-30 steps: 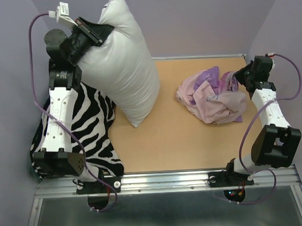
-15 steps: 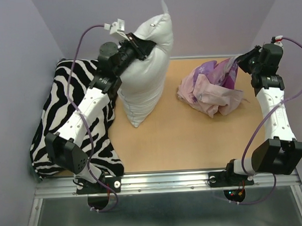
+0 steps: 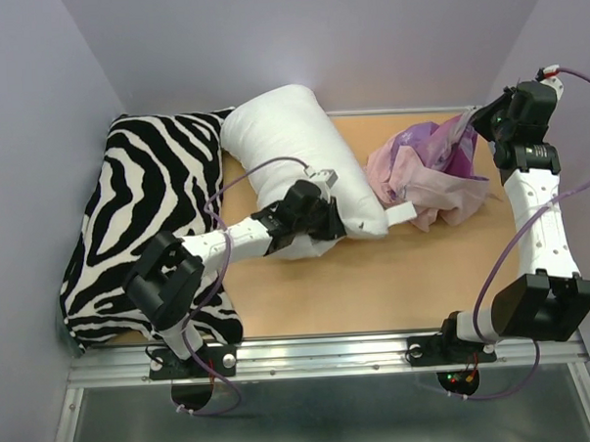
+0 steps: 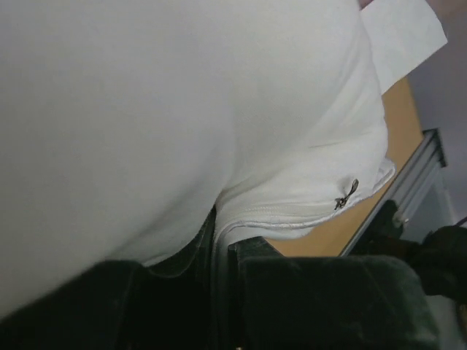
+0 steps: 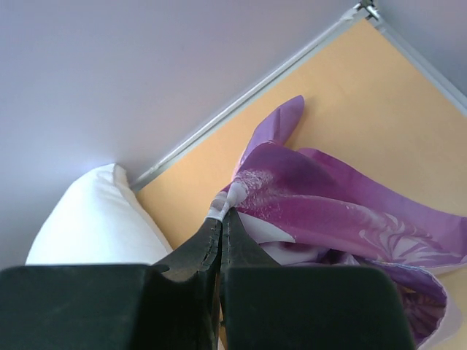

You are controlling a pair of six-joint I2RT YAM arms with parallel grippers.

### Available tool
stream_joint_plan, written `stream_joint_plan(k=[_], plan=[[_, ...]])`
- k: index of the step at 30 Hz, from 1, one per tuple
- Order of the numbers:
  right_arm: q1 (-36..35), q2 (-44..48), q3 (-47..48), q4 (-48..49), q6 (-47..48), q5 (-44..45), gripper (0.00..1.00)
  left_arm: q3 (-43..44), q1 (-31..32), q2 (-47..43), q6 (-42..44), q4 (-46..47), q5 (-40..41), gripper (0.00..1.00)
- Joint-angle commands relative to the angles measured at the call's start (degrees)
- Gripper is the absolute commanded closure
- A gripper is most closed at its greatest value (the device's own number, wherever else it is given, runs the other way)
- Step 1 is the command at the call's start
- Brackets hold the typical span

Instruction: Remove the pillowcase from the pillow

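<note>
The plain white pillow (image 3: 292, 148) lies flat on the table at the back middle, its small white tag (image 3: 400, 214) sticking out to the right. My left gripper (image 3: 336, 225) is shut on the pillow's near seam edge; in the left wrist view the seam (image 4: 219, 233) runs between the jaws and the pillow (image 4: 160, 102) fills the frame. The crumpled pink-and-purple pillowcase (image 3: 430, 171) lies apart from the pillow at the back right. My right gripper (image 3: 479, 123) is shut on a lifted corner of it, and in the right wrist view the gripper (image 5: 221, 217) pinches the pillowcase (image 5: 328, 211).
A black-and-white zebra-striped cushion (image 3: 148, 208) covers the left side of the table under the left arm. Purple walls close in at the back and both sides. A metal rail (image 3: 320, 352) runs along the near edge. The pillow (image 5: 95, 219) shows left of the right fingers.
My left arm has swung down and brought the pillow from hanging upright to lying flat on the table. My right gripper has kept its hold on the pillowcase corner, lifting it higher.
</note>
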State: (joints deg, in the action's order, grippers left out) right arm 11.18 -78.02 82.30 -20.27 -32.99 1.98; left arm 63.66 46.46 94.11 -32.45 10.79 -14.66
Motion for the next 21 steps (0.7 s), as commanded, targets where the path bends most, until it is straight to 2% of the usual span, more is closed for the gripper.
stream_joint_plan(k=[1, 5, 8, 9, 10, 11, 12, 14, 15, 16, 21], plan=[[0.1, -0.3, 3.9, 1.1, 2.4, 3.7, 0.99, -6.5, 2.8, -2.6, -3.0, 0.0, 3.8, 0.96], [0.0, -3.0, 2.8, 1.1, 2.3, 0.4, 0.99, -11.5, 8.0, -4.5, -4.9, 1.8, 6.6, 0.85], [-0.4, -5.7, -0.8, 1.2, 2.8, 0.6, 0.98, -12.4, 12.9, -5.2, -4.9, 1.3, 9.6, 0.69], [-0.4, -6.1, -1.7, 1.1, 2.9, 1.6, 0.9, -12.1, 13.9, -6.0, -4.8, 0.6, 11.6, 0.61], [-0.5, -6.3, -2.8, 1.1, 3.1, 2.4, 0.75, -11.8, 14.8, -6.7, -4.5, 0.0, 12.5, 0.58], [-0.5, -6.4, -3.8, 1.0, 3.4, 3.0, 0.58, -11.5, 15.8, -7.5, -4.2, -0.6, 13.3, 0.55], [-0.5, -6.6, -4.9, 0.9, 3.8, 4.2, 0.37, -11.0, 17.2, -9.5, -3.9, -1.5, 14.1, 0.5], [-0.5, -6.2, -5.6, 0.3, 4.6, 5.6, 0.26, -10.7, 17.7, -11.8, -3.9, -1.8, 14.2, 0.48], [-0.5, -5.8, -5.7, 0.1, 4.9, 6.0, 0.03, -10.5, 17.8, -14.0, -3.9, -1.9, 14.2, 0.47], [-0.5, -4.9, -5.3, -0.3, 5.1, 6.5, 0.0, -9.8, 17.8, -15.1, -3.4, -2.0, 15.8, 0.47], [-0.5, -1.4, -0.9, -5.3, 6.5, 6.1, 0.0, -4.3, 17.8, -20.4, -0.4, -6.9, 21.0, 0.45]])
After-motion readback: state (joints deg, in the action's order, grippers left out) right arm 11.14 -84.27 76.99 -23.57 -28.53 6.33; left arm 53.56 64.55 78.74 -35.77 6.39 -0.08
